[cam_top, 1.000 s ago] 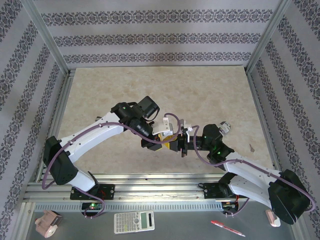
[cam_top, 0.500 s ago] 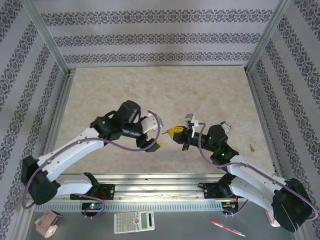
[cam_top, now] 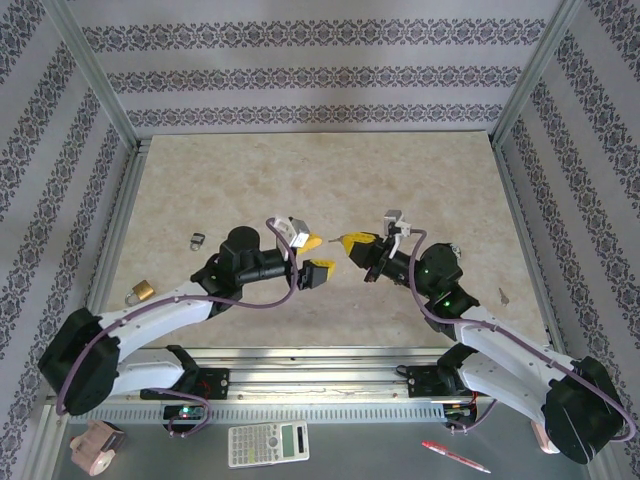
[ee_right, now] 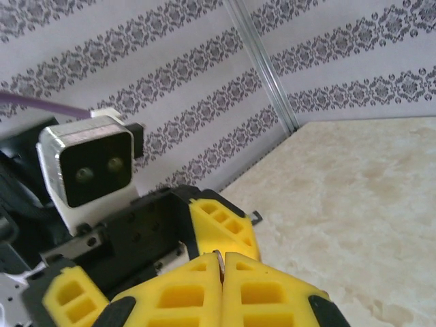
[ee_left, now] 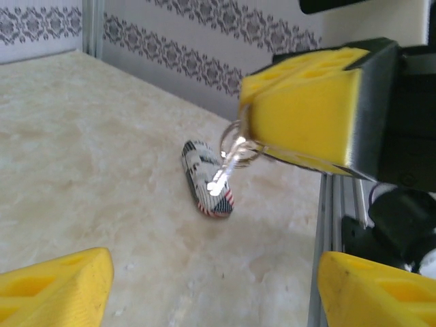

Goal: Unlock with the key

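Note:
My right gripper is shut on the key. The key's ring and shiny blade hang below the yellow fingertips in the left wrist view. In the right wrist view a thin metal edge shows pinched between the tips of the right gripper. My left gripper faces it from a short way to the left, open and holding nothing; in its own view the right gripper with the key and a striped cylinder on the table show beyond its open fingers. A brass padlock lies on the table at the far left, away from both grippers.
A small dark metal piece lies left of the left arm. A striped cylinder lies on the table under the right arm. A tiny object sits near the right edge. The metal frame rail runs along the near edge.
The two grippers were together a second ago. The left one has opened and moved farther from the near edge; the right one has stayed shut and moved up and away. The left arm has swung lower.

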